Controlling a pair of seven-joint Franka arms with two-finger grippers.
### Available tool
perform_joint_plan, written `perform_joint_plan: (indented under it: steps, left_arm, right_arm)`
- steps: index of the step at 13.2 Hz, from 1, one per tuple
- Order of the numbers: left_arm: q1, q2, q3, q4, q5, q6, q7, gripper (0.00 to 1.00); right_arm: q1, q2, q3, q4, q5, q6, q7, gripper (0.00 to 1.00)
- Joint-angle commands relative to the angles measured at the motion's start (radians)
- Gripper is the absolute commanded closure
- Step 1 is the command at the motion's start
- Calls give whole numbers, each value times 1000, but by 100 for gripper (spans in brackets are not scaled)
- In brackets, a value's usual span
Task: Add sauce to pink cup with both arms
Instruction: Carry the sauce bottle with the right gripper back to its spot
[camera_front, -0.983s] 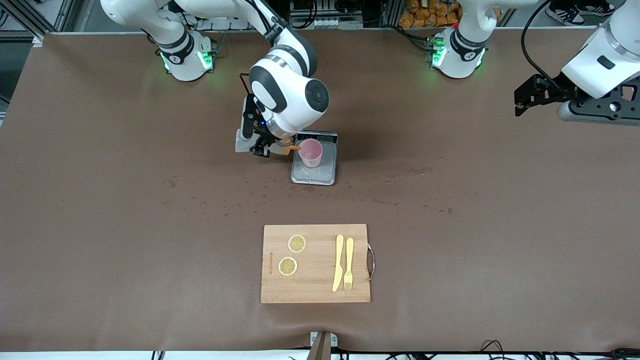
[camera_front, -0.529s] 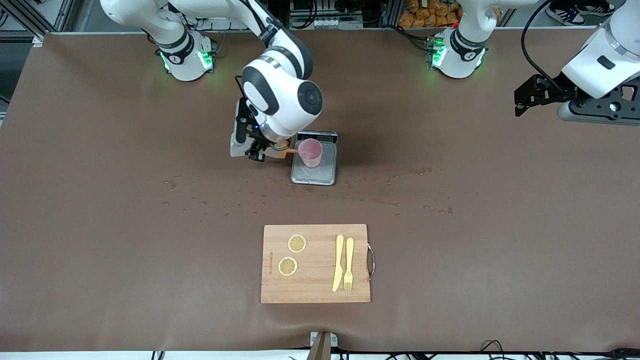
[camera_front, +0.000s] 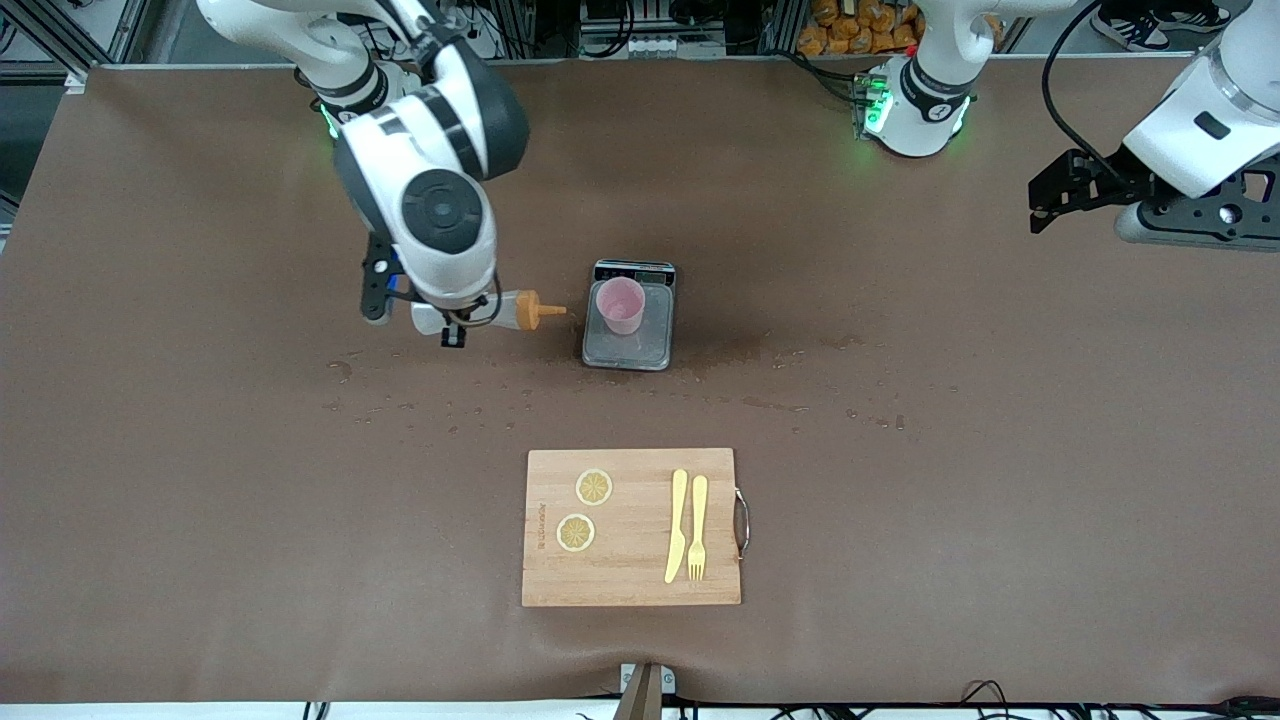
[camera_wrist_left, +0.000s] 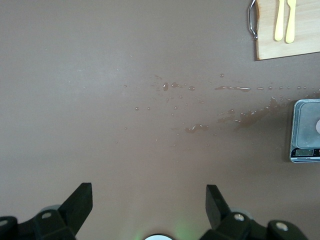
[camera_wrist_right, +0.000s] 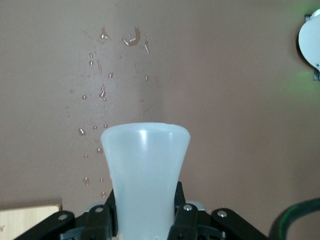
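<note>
Sauce (camera_front: 520, 311) has come away from the pink cup (camera_front: 620, 305): a second ago its nozzle was at the rim, now my right gripper (camera_front: 452, 322) holds the bottle sideways over the table beside the scale (camera_front: 629, 326), toward my right arm's end, nozzle pointing at the cup but well short. Squeezing looks done, I judge. My fingers are clamped on the bottle's body. The cup stands on the scale. My left gripper (camera_wrist_left: 148, 202) waits spread, empty, over bare table.

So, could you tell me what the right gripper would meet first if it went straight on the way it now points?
Probably only bare table: the right gripper, shut on the sauce bottle, points down at wet-spotted tabletop. Depth is unclear.
</note>
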Motion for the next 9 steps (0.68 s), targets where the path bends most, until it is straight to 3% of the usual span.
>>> perform_joint_plan:
  steps: [1, 9]
  left_arm:
    - [3, -2, -2, 11, 5, 7, -21, 0]
    - [12, -13, 0, 17, -7, 7, -94, 0]
  right_arm:
    - [-86, -81, 13, -73, 111, 51, -114, 80]
    - [-427, -94, 12, -152, 555, 60, -620, 81]
